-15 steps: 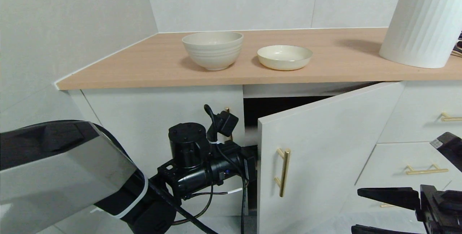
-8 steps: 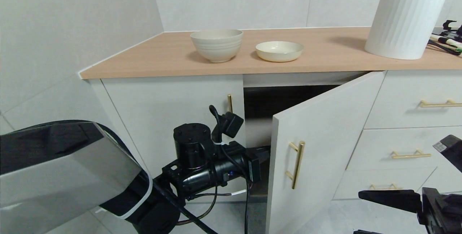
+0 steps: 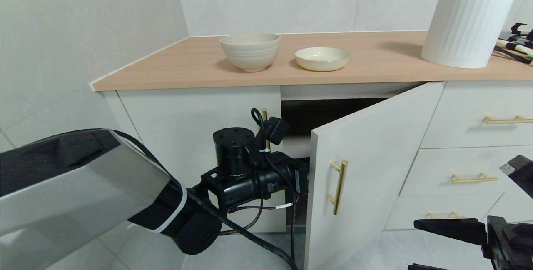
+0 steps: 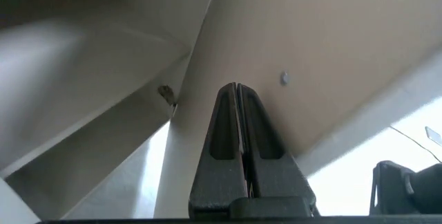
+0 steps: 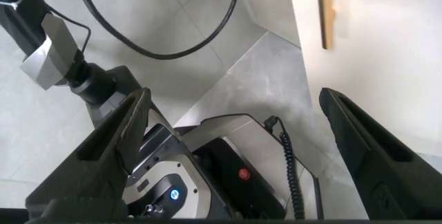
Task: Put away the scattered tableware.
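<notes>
A deep cream bowl and a shallow cream dish stand side by side on the wooden countertop, above the open cabinet door. My left arm's wrist sits low at the cabinet opening, its tip hidden behind the door's edge. In the left wrist view my left gripper is shut with nothing in it, close to the door's inner face. My right gripper hangs low at the right, far below the dishes. Over the floor, the right gripper is open and empty.
A tall white ribbed cylinder stands at the counter's right, with some utensils beyond it. Drawers with gold handles fill the right side. The door carries a gold handle. A wall closes off the left.
The head camera pulled back between the first two frames. Since then my left wrist has risen and moved toward the cabinet opening, and the door has shifted slightly.
</notes>
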Robot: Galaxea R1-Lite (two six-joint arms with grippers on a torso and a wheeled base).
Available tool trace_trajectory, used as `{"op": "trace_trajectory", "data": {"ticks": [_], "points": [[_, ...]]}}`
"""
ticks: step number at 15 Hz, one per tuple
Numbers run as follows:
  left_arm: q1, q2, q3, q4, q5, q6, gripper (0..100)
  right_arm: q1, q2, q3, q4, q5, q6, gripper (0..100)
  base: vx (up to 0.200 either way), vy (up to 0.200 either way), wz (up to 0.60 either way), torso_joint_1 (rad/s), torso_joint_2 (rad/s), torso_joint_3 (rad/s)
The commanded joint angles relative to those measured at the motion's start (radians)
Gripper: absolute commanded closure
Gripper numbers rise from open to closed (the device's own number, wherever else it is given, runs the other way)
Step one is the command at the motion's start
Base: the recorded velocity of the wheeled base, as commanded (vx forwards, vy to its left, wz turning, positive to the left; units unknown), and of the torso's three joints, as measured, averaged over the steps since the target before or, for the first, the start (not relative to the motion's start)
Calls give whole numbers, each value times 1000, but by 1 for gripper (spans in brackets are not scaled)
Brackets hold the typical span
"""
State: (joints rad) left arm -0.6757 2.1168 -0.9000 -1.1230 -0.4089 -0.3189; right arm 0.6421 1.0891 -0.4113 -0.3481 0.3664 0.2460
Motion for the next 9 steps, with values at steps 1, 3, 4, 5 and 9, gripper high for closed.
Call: {"op": "trace_trajectory", "data": {"ticks": [1,3,4,5,9], "points": [[-7,18,-16,0,-1,0,100,1,2,0,0,0,-1,0,-200,0,0,7,2,-2],[-7,15,-19,0,1,0,100,1,-5,0,0,0,-1,0,-200,0,0,5,7,-5],[-8,15,-22,0,1,0,100,1,-5,0,0,0,-1,0,0,0,0,0,0,0],[-8,18,-30,0,1,0,100,1,-5,0,0,0,-1,0,0,0,0,0,0,0],[-25,31,-51,12,5,0,100,1,-6,0,0,2,-1,0,0,0,0,0,0,0]]}}
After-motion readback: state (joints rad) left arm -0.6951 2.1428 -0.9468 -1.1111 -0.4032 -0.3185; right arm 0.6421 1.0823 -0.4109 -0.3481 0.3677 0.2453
